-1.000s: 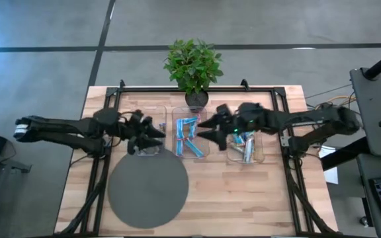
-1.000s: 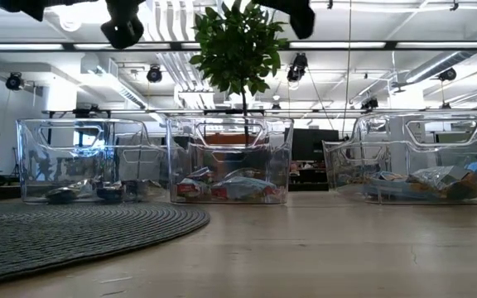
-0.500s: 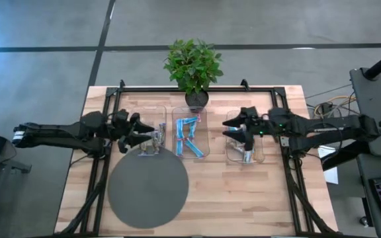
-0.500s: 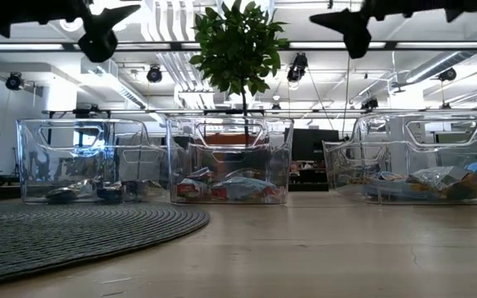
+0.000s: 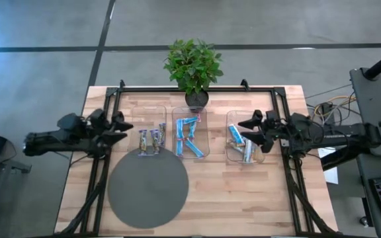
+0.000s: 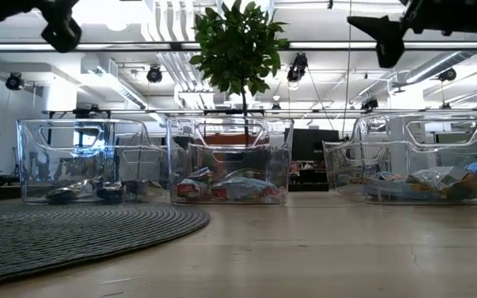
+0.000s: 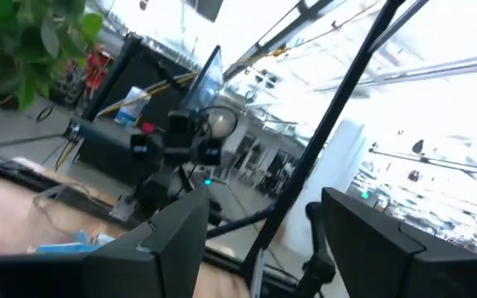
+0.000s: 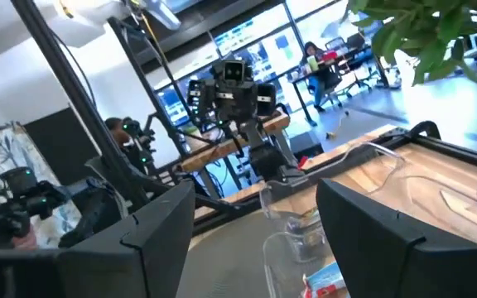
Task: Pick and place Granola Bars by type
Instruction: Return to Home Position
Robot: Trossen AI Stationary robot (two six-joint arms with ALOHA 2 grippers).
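Three clear trays stand in a row at the table's middle. The left tray (image 5: pixel 141 153) holds dark Granola Bars (image 5: pixel 149 140), the middle tray (image 5: pixel 174 152) blue-and-white ones (image 5: pixel 189 137), and the right tray (image 5: pixel 262 157) multicoloured and blue ones (image 5: pixel 245 149). My left gripper (image 5: pixel 127 130) hangs open, high above the table just left of the left tray, with nothing between its fingers (image 7: pixel 259 248). My right gripper (image 5: pixel 243 131) hangs open, high over the right tray, also with nothing between its fingers (image 8: pixel 259 240). In the low view both grippers show at the top, left (image 6: pixel 60 29) and right (image 6: pixel 386 43).
A round grey mat (image 5: pixel 148 185) lies at the near left of the table. A potted plant (image 5: pixel 192 66) stands at the far edge behind the middle tray. Black frame rails (image 5: pixel 104 192) run along both sides. Bare wood lies near the front right.
Both grippers have drawn apart from over the trays. My left one has gone toward the table's left edge, off the left tray. My right one has gone from between the middle and right trays toward the right edge. Both stay open; the bars lie still.
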